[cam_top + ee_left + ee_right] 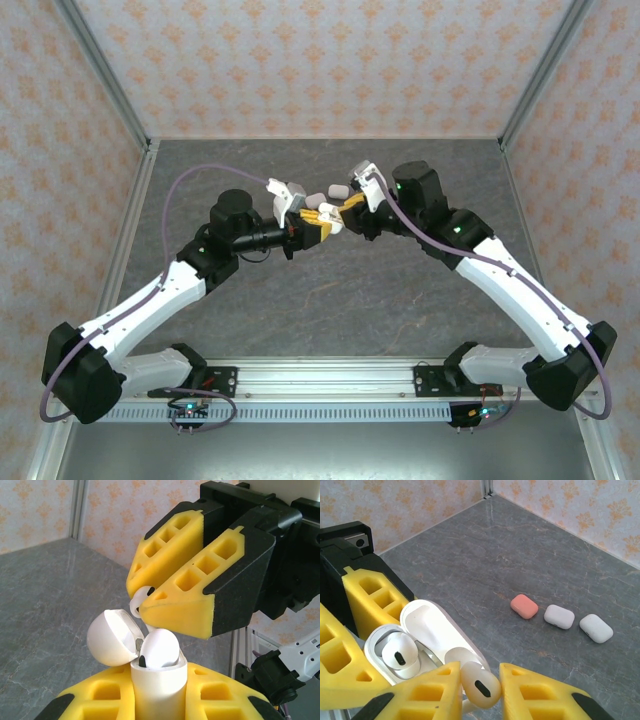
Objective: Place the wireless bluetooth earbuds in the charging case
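Bare grey stone-patterned tabletop (485,555) runs ahead of the right pincer (480,672) to the patterned walls. Three closed pebble-shaped cases, salmon (524,605), grey (559,616) and white (596,628), lie well ahead. Its jaws clamp a white stemmed plastic earbud (481,686). The earbud sits just beside the open white charging case (427,625), which the left pincer (159,697) grips and which has a second white earbud (400,652) seated inside.

Top looks down; 2 wrist cameras closely share the case (159,690).
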{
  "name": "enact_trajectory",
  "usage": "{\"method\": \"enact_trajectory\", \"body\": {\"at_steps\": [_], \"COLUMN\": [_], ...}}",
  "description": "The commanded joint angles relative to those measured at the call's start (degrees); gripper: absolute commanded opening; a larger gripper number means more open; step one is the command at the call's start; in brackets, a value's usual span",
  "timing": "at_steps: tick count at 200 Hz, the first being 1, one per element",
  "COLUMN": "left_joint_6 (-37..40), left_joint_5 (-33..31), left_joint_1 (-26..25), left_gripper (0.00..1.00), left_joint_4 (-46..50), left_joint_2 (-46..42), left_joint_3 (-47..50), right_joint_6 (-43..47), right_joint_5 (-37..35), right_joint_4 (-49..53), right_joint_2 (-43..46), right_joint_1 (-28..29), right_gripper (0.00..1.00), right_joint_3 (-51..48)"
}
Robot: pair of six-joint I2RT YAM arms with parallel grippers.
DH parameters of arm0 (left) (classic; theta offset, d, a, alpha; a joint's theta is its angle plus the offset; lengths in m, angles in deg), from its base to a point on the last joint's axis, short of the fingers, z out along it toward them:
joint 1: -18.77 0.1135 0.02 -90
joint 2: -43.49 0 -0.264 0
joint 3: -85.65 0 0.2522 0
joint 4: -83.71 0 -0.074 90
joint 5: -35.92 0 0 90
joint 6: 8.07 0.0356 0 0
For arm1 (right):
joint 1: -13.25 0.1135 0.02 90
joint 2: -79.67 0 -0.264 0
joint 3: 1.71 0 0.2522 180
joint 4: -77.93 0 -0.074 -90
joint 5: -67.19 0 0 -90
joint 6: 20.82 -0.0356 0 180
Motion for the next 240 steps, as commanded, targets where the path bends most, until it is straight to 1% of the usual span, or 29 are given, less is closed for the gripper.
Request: {"method": "enact_trajectory", "body": {"at_steps": [1, 56, 118, 159, 181, 216, 240], "left_joint_6": [-0.2, -0.1, -0.5, -0.8, -1.0, -0.6, -0.5], "left_joint_5": [0.4, -0.1, -1.3, -1.2, -1.3, -1.3, -1.1], "left_joint_1": [-0.3, -0.3, -0.3, -0.3, -0.3, -0.3, -0.3], "left_gripper": [0.00, 0.00, 0.00, 0.00, 0.00, 0.00, 0.00], "left_joint_4": [-3.2, -2.9, -4.2, -5.6, -7.8, -9.9, -10.4], "left_joint_2": [-0.5, -0.3, -0.7, -0.8, -1.2, -1.9, -1.9], "left_joint_3": [-2.1, -2.1, -2.3, -1.8, -1.0, -0.5, -0.5], "right_joint_6": [-0.3, -0.6, -0.6, -2.9, -4.8, -9.8, -11.9], "right_joint_5": [1.9, 1.8, 3.2, 6.2, 8.1, 13.8, 17.3], "right_joint_4": [-2.3, -2.7, -0.7, -0.7, -0.6, -1.9, -3.4], "right_joint_2": [0.6, 1.0, 0.9, 0.9, 0.8, 0.3, -0.1], "right_joint_1": [0.4, 0.4, 0.4, 0.5, -0.4, -2.8, -3.8], "right_gripper": [0.23, 0.23, 0.23, 0.29, 0.31, 0.34, 0.34], "right_joint_3": [-0.9, -0.6, -1.7, -1.1, -0.1, 1.5, 2.2]}}
